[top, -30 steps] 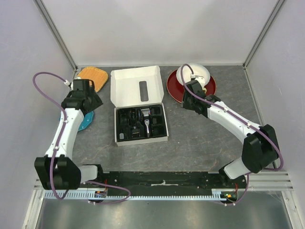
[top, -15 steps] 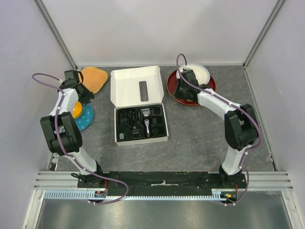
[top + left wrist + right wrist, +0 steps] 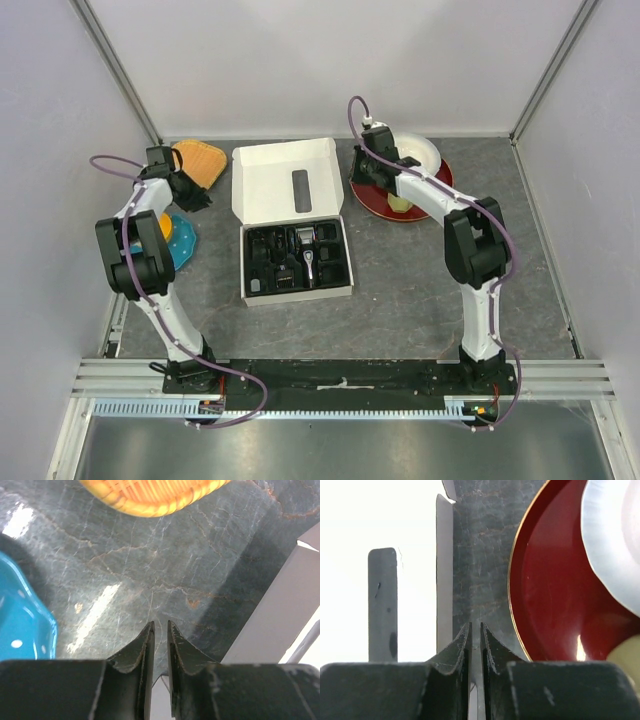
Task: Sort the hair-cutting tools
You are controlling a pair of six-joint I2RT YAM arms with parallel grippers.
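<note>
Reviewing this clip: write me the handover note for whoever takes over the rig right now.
Left gripper: shut, empty, over bare table between the woven dish and the blue plate.
Right gripper: shut, empty, between the white box and the red plate.
Tools: clipper and comb attachments lie inside the open white box; the brush cannot be made out.
Done: box is open, tools sorted.
Left: close the lid of the box.
</note>
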